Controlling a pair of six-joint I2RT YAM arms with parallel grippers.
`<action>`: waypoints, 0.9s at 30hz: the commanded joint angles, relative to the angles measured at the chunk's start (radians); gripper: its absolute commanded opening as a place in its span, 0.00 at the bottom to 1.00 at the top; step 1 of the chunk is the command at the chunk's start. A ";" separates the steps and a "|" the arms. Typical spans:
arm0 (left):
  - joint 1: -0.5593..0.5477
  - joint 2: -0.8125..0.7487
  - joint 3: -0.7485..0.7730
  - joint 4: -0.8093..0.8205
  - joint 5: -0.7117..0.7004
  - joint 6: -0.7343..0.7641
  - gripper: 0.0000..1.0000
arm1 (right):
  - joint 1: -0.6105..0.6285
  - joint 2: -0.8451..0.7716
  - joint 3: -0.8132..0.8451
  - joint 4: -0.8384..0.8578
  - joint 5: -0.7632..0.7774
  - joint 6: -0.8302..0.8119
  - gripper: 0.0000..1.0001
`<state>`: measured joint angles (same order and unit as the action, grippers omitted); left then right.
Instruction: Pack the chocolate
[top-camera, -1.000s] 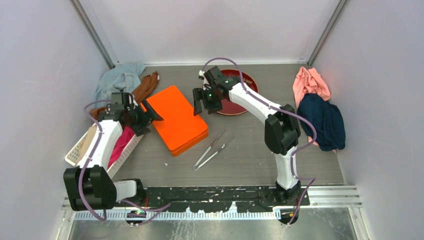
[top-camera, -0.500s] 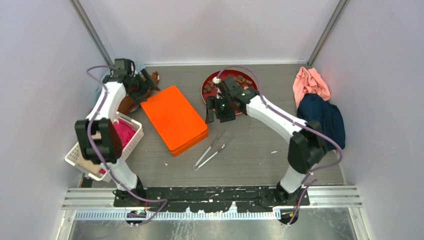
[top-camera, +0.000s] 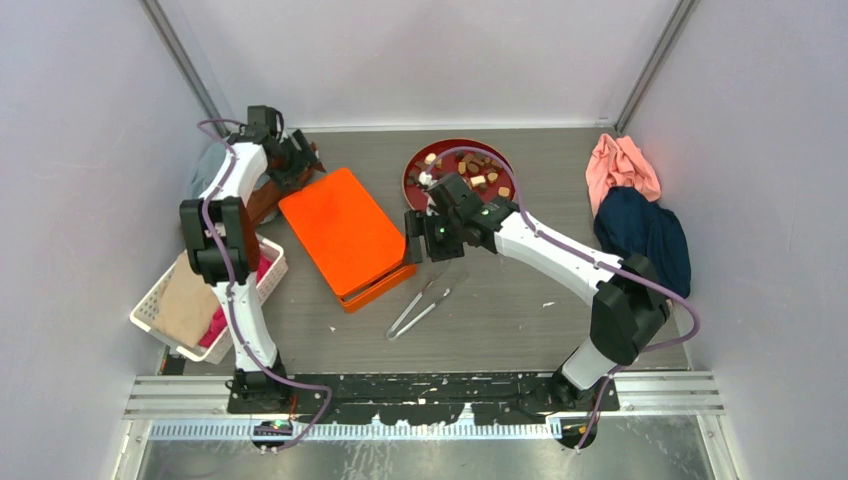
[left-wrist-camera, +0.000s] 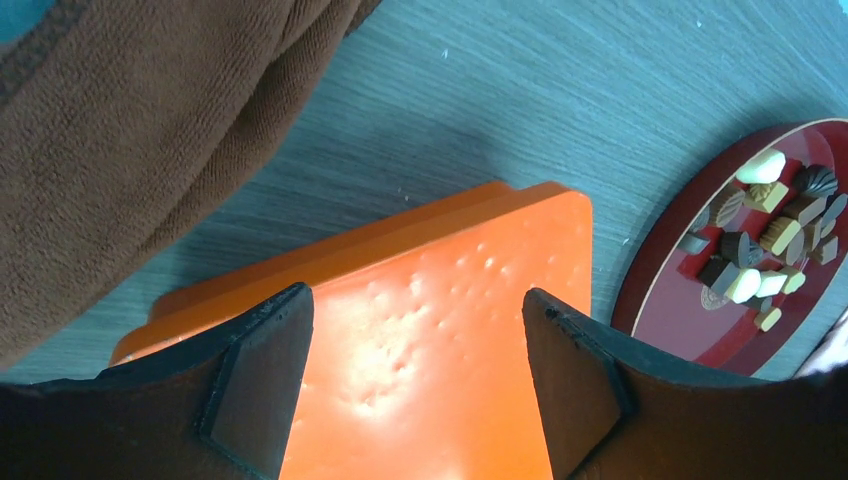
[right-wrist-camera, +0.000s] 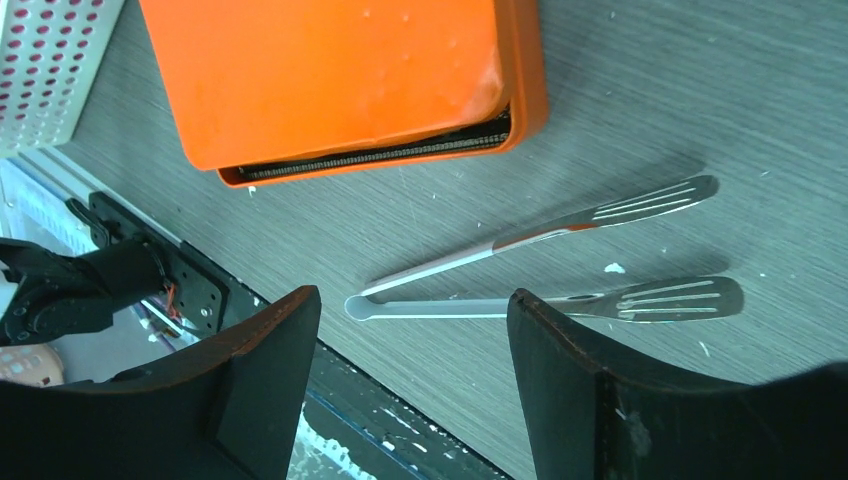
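Observation:
The chocolate is several small brown and cream pieces on a dark red plate at the back; the left wrist view shows the chocolate on the plate at its right. An orange box lies left of the plate, and a dark gap shows under its lid at the near end. My left gripper hangs open over the box's far corner, nothing between its fingers. My right gripper is open and empty above the metal tongs, between box and plate.
Tongs lie on the table near the box's front. A white basket with cloths stands at the left edge. Brown cloth and blue cloth lie back left; pink and navy cloths lie right.
My left arm swung from the basket to the box's far corner. My right arm drew back from the plate toward the tongs, uncovering the chocolate. Both grippers stayed open.

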<state>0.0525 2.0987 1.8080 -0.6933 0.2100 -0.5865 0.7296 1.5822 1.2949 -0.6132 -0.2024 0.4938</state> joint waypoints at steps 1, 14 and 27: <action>-0.002 0.012 0.076 0.004 -0.023 0.048 0.77 | 0.023 0.008 -0.022 0.074 -0.006 0.019 0.74; -0.007 0.101 0.235 -0.041 -0.003 0.058 0.76 | 0.058 0.037 -0.063 0.114 -0.023 0.037 0.73; -0.093 0.160 0.288 -0.175 -0.041 0.156 0.76 | 0.062 0.018 -0.078 0.124 -0.018 0.049 0.73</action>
<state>-0.0166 2.3089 2.1109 -0.8249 0.1631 -0.4801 0.7853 1.6279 1.2129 -0.5316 -0.2146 0.5304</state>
